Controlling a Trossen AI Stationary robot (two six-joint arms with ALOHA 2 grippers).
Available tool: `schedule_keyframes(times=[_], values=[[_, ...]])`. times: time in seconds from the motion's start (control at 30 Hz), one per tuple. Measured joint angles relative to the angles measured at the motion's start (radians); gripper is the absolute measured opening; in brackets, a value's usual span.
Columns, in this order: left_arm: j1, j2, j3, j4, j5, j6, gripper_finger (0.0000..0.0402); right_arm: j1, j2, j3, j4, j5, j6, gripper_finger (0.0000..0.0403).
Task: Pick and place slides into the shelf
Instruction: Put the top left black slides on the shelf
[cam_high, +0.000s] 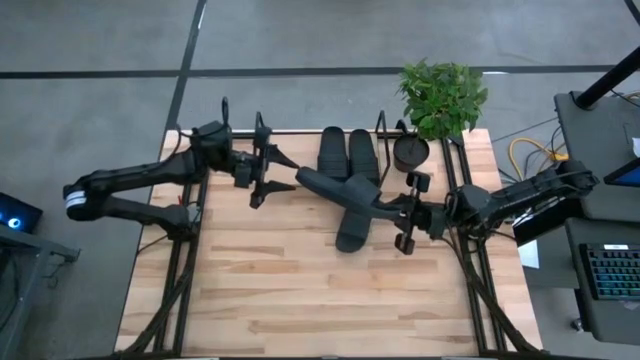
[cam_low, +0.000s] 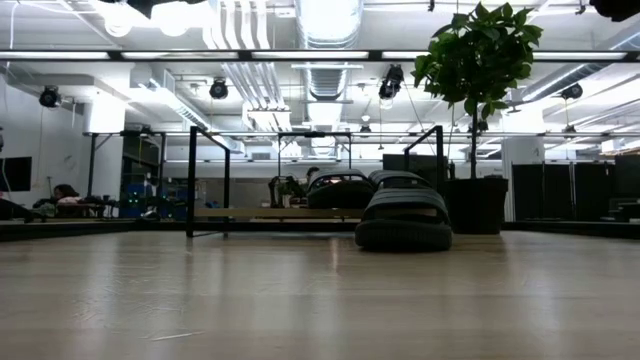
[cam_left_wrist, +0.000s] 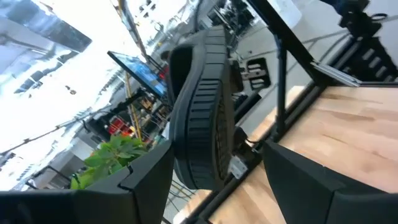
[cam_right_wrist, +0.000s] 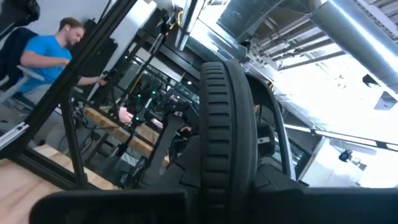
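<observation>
- The right hand (cam_high: 390, 213) sits over the middle of the table (cam_high: 300, 290), its fingers pressed together on one end of a black sandal (cam_high: 335, 187) that it holds up off the wood.
- That sandal stretches out toward the left hand (cam_high: 285, 172), whose fingers are spread wide with nothing between them; the sandal's far tip is just beside them, and whether it touches them cannot be told.
- In the left wrist view the same sandal (cam_left_wrist: 202, 112) shows edge-on ahead of the spread fingers (cam_left_wrist: 305, 186).
- In the right wrist view the ribbed sole (cam_right_wrist: 227, 124) runs straight out from the closed hand.
- Two more sandals (cam_high: 348, 152) lie side by side on the shelf (cam_high: 300, 150) at the back of the table, between its black wire uprights.
- A fourth sandal (cam_high: 355, 228) lies on the table under the raised one, in front of the shelf.
- A potted plant (cam_high: 440, 100) stands at the back right corner, just beside the shelf.
- A person in a blue shirt (cam_right_wrist: 46, 50) sits in the room beyond the table.
</observation>
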Motion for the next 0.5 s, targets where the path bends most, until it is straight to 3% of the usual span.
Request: schedule_keyframes(times=[0.23, 0.5], values=[[-0.001, 0.065, 0.0, 0.15, 0.01, -0.053, 0.0231, -0.006, 0.001, 0.0, 0.001, -0.007, 0.0, 0.003], [0.001, 0.109, 0.0, 0.207, -0.003, -0.059, 0.0231, -0.006, 0.001, 0.0, -0.009, -0.007, 0.021, 0.0029]])
